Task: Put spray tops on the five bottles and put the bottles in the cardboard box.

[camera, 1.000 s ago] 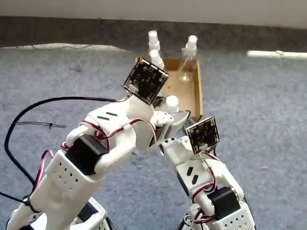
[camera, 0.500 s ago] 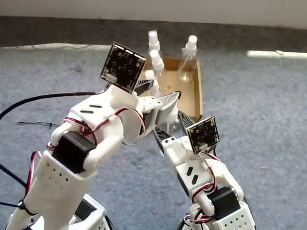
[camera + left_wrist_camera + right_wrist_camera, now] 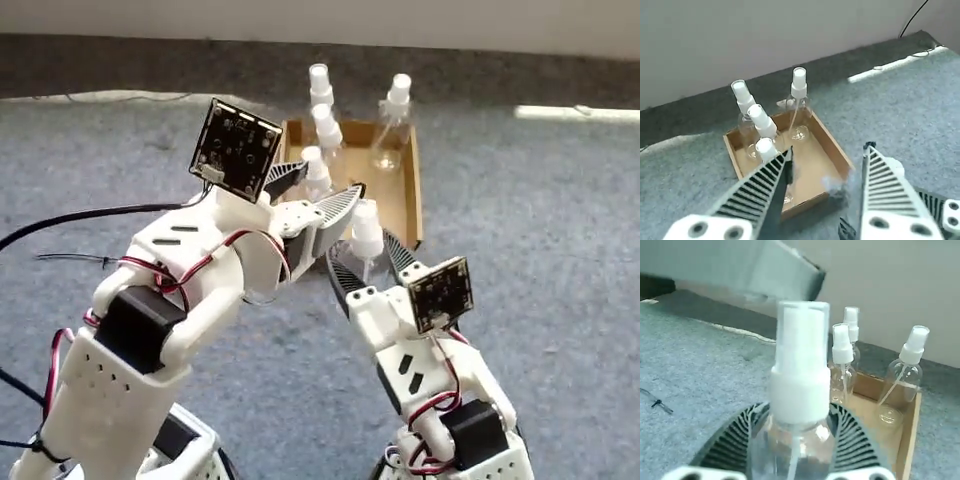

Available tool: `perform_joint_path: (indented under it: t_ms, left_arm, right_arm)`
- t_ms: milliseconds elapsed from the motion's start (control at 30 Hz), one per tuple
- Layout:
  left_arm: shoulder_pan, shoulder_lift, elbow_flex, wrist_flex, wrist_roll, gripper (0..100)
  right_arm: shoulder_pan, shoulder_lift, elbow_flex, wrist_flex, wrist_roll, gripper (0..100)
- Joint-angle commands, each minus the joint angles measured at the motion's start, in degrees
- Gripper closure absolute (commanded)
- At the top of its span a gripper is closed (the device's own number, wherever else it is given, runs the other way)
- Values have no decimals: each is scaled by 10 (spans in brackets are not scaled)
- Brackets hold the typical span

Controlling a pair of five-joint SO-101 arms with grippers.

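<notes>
Just outside the cardboard box's (image 3: 411, 195) wall facing the arms, the right gripper (image 3: 368, 268) clasps the fifth bottle (image 3: 366, 232) upright, its spray top (image 3: 799, 365) fitted. Above the box's near corner, the left gripper (image 3: 312, 190) hangs with fingers spread, holding nothing. Inside the box stand four capped bottles (image 3: 397, 105).

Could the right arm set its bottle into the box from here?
Probably yes. The right gripper holds the bottle at the near edge of the box; the box floor there is bare, and the open left gripper hangs over the left side.
</notes>
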Motion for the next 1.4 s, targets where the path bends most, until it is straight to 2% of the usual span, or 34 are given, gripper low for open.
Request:
perform_joint_path:
  t_ms: [0,100,233,400,500,633,767,867,1100,1367]
  left_arm:
    - [-15,-2,-117,69,-8,787]
    - [-61,-2,-162,95,-8,787]
    - [-174,-1,-165,136,-8,787]
    - [-329,-1,-29,156,-8,787]
    - [-396,-1,91,118,-8,787]
    - [-466,-1,265,-15,-5,787]
    - [-489,-1,406,-178,-4,787]
    - [-485,-1,447,-246,-4,787]
    - [-485,1,454,-253,-4,787]
    - [-485,2,454,-252,-4,787]
  right_arm:
    - [58,-13,-36,-12,-1,994]
    - [91,-11,-37,-13,-1,994]
    - [104,48,-55,-37,33,994]
    - [106,202,-115,-111,34,994]
    - [122,323,-175,-168,34,994]
    - [150,489,-263,-239,33,994]
    - [156,626,-325,-268,34,994]
    - [158,684,-348,-293,34,994]
    - [155,735,-247,-535,31,995]
    - [165,815,-203,-645,30,995]
